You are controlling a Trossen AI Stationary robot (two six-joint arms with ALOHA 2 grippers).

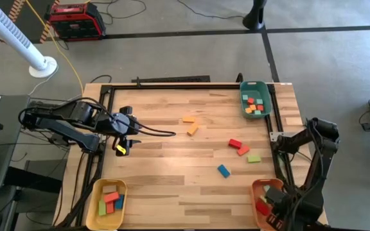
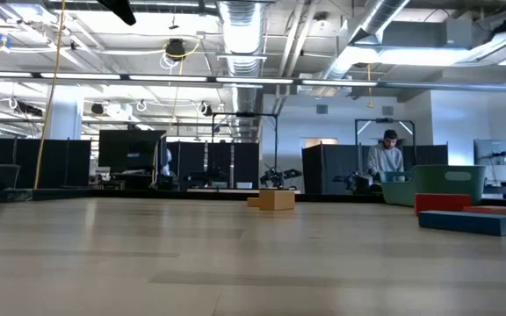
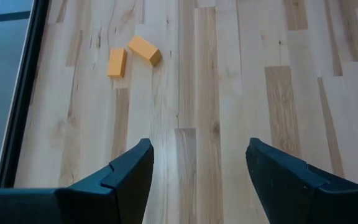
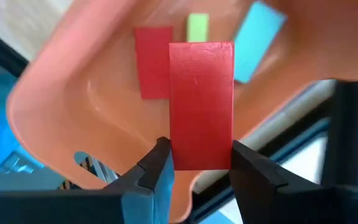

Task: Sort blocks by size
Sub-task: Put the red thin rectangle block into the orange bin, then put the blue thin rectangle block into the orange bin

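My right gripper [image 4: 201,171] hangs over the orange tray [image 4: 73,124] at the table's near right corner, shut on a red block [image 4: 201,102]. In the tray lie a second red block [image 4: 153,61], a green one [image 4: 197,28] and a blue one [image 4: 258,40]. Loose blocks lie flat on the table: two orange [image 1: 189,119], two red [image 1: 235,143], a green [image 1: 254,158] and a blue [image 1: 223,171]. My left gripper [image 3: 197,162] waits open above the bare left part of the table. My right gripper pinches the red block between its two fingers, one on each long side [image 4: 174,149], near one end of the block. The fingers point down from above. The block is held over the inside of the orange tray, above the blocks lying there.
A green tray [image 1: 244,96] with small blocks stands at the far right corner, a yellow tray [image 1: 98,189] with several blocks at the near left. A black frame rims the table. Bare wood lies between the left arm and the loose blocks. A person [image 2: 386,158] stands far behind.
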